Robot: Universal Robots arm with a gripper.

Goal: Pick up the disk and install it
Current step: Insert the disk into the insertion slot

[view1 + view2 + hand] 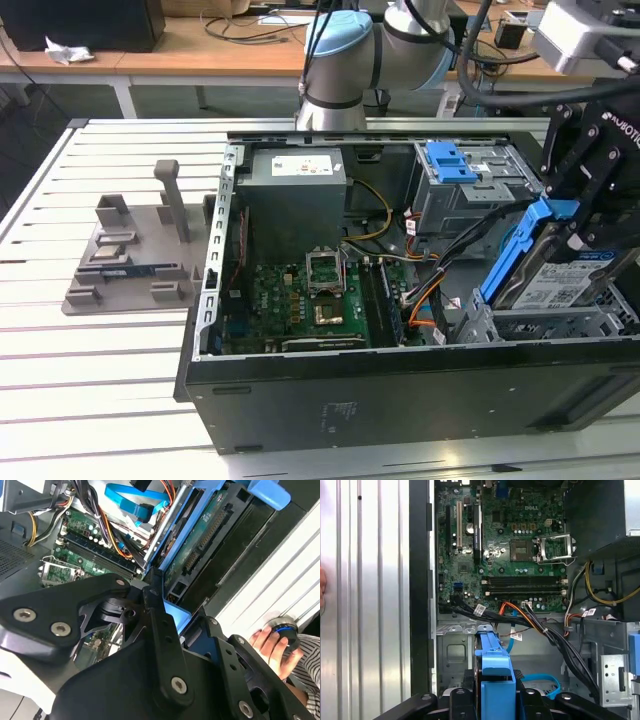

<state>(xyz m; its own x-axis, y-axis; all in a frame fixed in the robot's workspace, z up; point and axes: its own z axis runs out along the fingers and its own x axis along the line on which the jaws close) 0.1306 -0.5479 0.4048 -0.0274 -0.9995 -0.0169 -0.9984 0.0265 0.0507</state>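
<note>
The disk [557, 283], silver with a white label and blue side rails, hangs tilted with its lower end over the grey drive bay [560, 325] at the case's front corner on the exterior view's right. My gripper [578, 232] is shut on it from above. In the first wrist view the disk's blue rail [495, 662] runs between my two black fingers [457, 700], above the bay's metal floor [454, 655]. The second wrist view shows the disk's green circuit-board underside [200, 535] just beyond my gripper [172, 622].
The open computer case [400, 400] holds a motherboard [290, 300], a grey power supply box [295, 195], a drive cage with a blue latch [450, 160] and loose cables [540, 625] near the bay. A grey fixture [135, 255] lies on the slatted table. A person's hand [270, 640] rests beside the case.
</note>
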